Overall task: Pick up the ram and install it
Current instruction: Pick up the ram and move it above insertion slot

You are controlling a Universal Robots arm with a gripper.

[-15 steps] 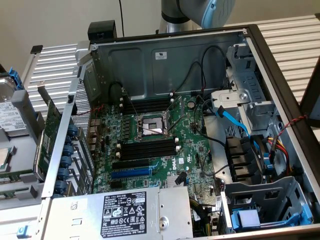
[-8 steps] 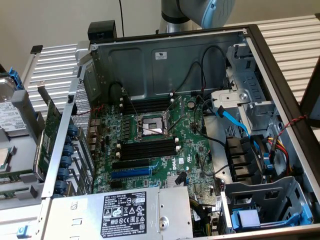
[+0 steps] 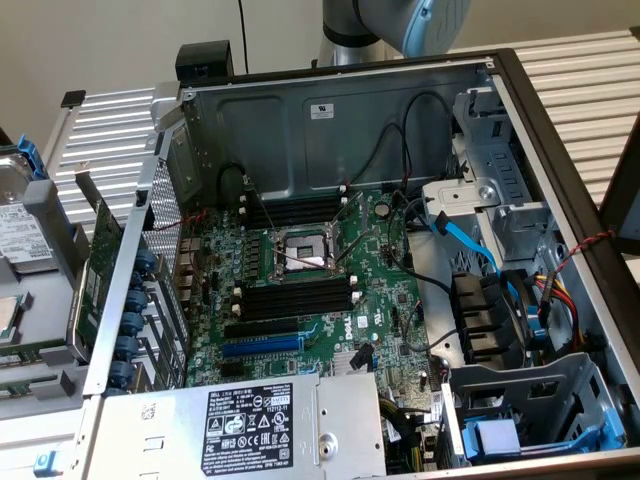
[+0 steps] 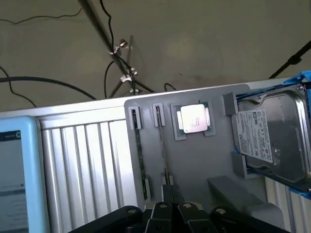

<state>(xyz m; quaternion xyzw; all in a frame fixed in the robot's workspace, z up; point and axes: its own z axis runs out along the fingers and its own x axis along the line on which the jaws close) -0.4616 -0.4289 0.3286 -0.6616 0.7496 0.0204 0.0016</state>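
Wrist view: your fingers [image 4: 177, 195] sit together over the ram [image 4: 162, 145], stood edge-up in its tray [image 4: 204, 165] slot, likely to ease pinching.

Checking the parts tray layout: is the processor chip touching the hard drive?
Apart. Wrist view shows bare grey tray between the processor chip and the hard drive.

wall [image 3: 120, 40]: plain beige, just sitting behind everything
table [image 3: 590, 70]: ribbed metal top running out both sides
floor [image 4: 204, 43]: black cables [image 4: 43, 79] trailing across it
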